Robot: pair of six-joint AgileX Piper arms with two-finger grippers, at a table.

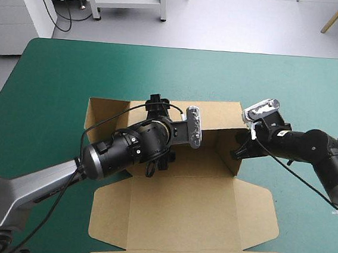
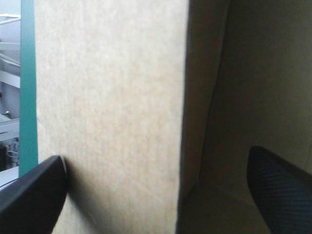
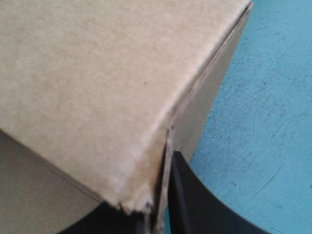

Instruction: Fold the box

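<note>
Our right gripper [image 3: 163, 204] pinches a corner of the brown cardboard box [image 1: 179, 211]; our left gripper [image 2: 156, 158], jaws wide, should fold the straddled wall squarely.

Matt, seemingly fibrous board: the box [image 1: 173, 210]

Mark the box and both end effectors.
box [image 1: 179, 211]: high view, on the flat near panel.
left end effector [image 2: 156, 156]: left wrist view, midway between its spread fingers.
right end effector [image 3: 158, 212]: right wrist view, midway between fingers pinching the box's corner wall.
</note>
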